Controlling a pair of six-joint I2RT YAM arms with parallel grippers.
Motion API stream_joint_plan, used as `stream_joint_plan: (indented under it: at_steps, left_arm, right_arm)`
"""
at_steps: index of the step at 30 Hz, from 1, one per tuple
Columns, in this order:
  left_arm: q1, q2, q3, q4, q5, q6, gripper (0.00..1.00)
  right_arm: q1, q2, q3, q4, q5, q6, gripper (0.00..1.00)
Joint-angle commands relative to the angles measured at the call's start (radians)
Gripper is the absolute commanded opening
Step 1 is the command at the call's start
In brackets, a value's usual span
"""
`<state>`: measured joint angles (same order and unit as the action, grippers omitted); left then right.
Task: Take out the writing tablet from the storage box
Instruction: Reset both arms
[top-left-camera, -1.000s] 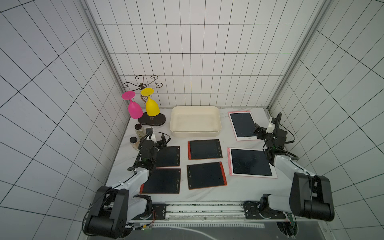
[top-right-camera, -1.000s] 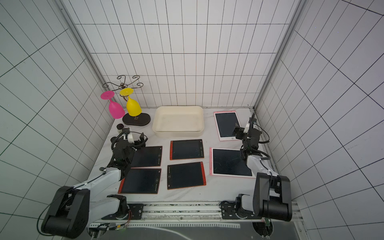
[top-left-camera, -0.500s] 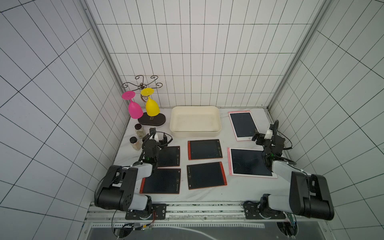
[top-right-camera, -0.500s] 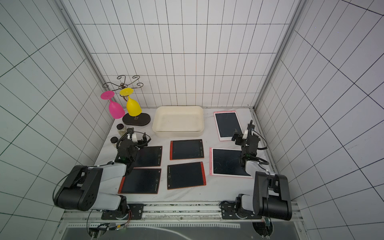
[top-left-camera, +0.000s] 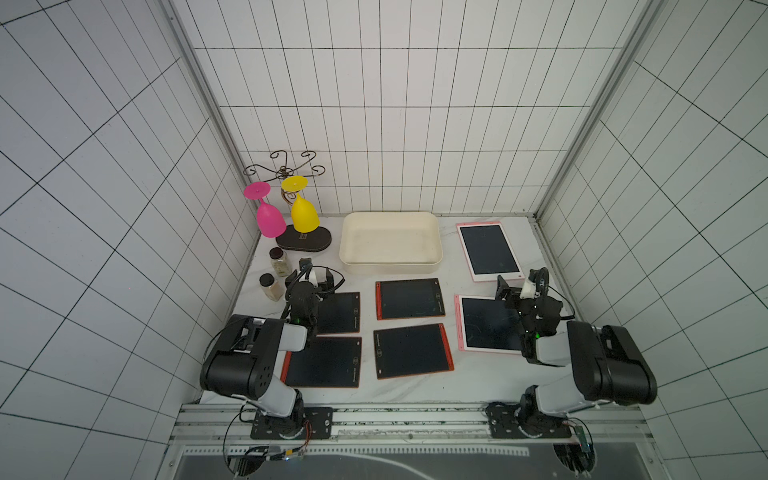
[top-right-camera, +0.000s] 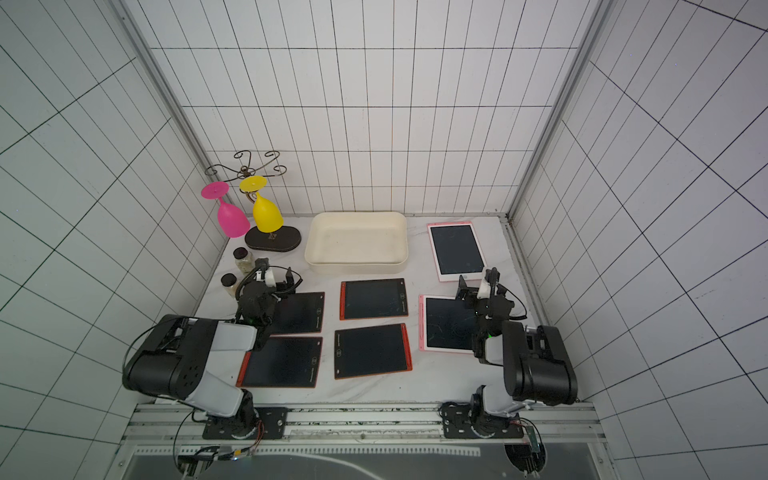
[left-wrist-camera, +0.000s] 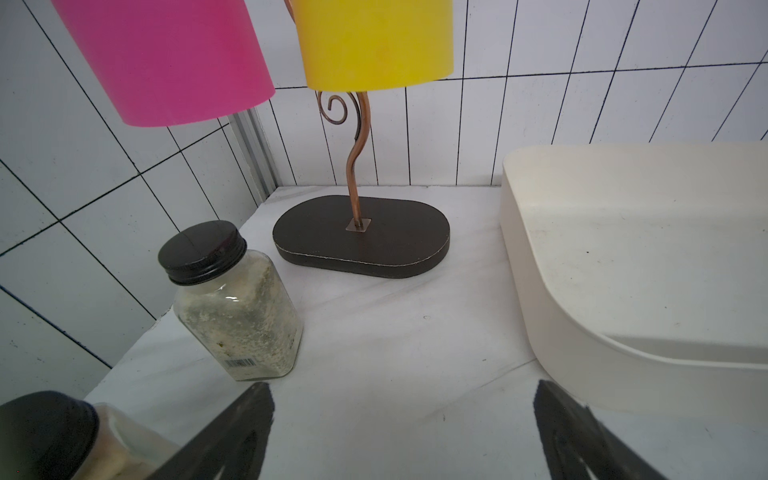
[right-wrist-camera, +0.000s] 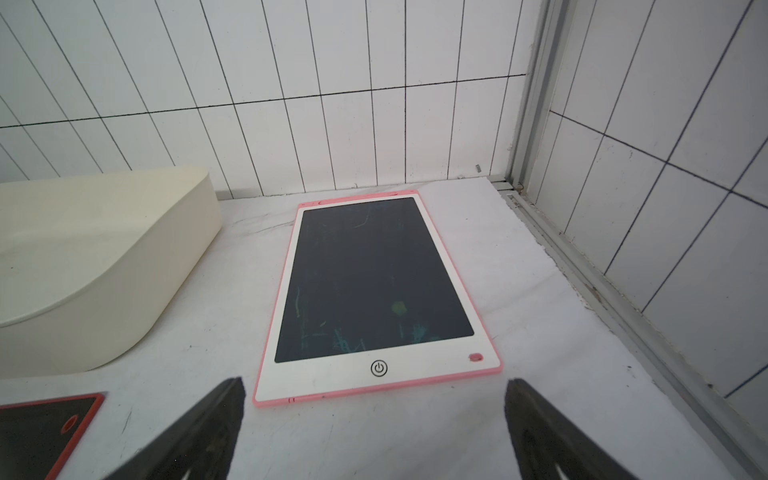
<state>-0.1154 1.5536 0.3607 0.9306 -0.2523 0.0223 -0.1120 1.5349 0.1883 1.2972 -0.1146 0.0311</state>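
cream-white shallow plastic storage box (top-left-camera: 390, 268), surface (top-left-camera: 415, 386) back edge: empty | red- and pink-framed writing tablets (top-left-camera: 409, 299) outside, likely unloaded | left pincer (left-wrist-camera: 401, 386), right pincer (right-wrist-camera: 374, 380): spread, idle

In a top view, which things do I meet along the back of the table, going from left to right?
pink glass → yellow glass → storage box → pink-framed writing tablet. The stand base overlaps both glasses, so it is left out.

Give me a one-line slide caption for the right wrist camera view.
Open right gripper faces a pink-framed writing tablet lying flat beside the cream-white plastic storage box.
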Motion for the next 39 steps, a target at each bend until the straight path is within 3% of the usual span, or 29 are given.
stream_joint_plan:
  at_steps: [1, 4, 6, 39]
  left_arm:
    - [0.008, 0.013, 0.014, 0.014, 0.018, -0.002, 0.97]
    - [0.009, 0.013, 0.014, 0.013, 0.018, -0.002, 0.97]
    - [0.008, 0.012, 0.016, 0.014, 0.019, -0.001, 0.97]
    - [0.025, 0.010, 0.014, 0.010, 0.060, -0.003, 0.97]
  right_arm:
    - [0.026, -0.012, -0.007, 0.059, -0.037, -0.061, 0.98]
    - [0.027, 0.019, 0.034, 0.043, -0.054, -0.066, 0.98]
    - [0.026, 0.011, 0.078, -0.068, -0.060, -0.072, 0.98]
    - [0.026, 0.021, 0.073, -0.041, -0.055, -0.068, 0.98]
